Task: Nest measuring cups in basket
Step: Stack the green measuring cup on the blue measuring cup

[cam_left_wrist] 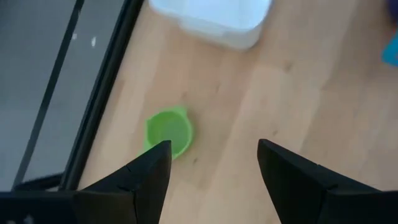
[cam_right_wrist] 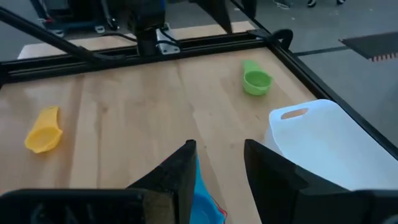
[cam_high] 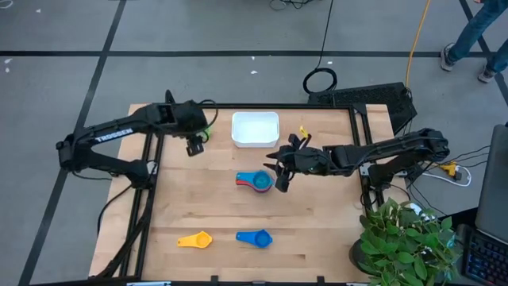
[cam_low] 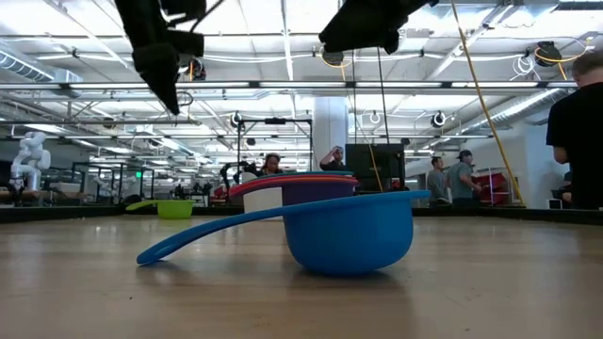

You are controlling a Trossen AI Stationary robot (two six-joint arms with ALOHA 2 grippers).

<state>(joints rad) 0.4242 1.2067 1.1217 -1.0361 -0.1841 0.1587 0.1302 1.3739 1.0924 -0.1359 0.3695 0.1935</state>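
Observation:
A nested stack of cups (cam_high: 255, 181), light blue on top with a red rim showing, stands mid-table. My right gripper (cam_high: 279, 176) hovers open just to its right and above it; the right wrist view shows the light blue cup (cam_right_wrist: 203, 193) below the fingers. The green cup (cam_high: 208, 132) stands near the far left. My left gripper (cam_high: 194, 147) hangs open above and beside it, and the green cup (cam_left_wrist: 169, 132) lies ahead of its fingers. The white basket (cam_high: 255, 139) sits at the far edge. The yellow cup (cam_high: 195, 239) and mid blue cup (cam_high: 254, 237) lie near the front.
A dark metal frame runs along the table's left edge (cam_high: 151, 171) and far edge (cam_high: 317, 106). A potted plant (cam_high: 405, 238) stands off the near right corner. Bare wood lies between the stack and the two front cups. People stand in the room beyond the table.

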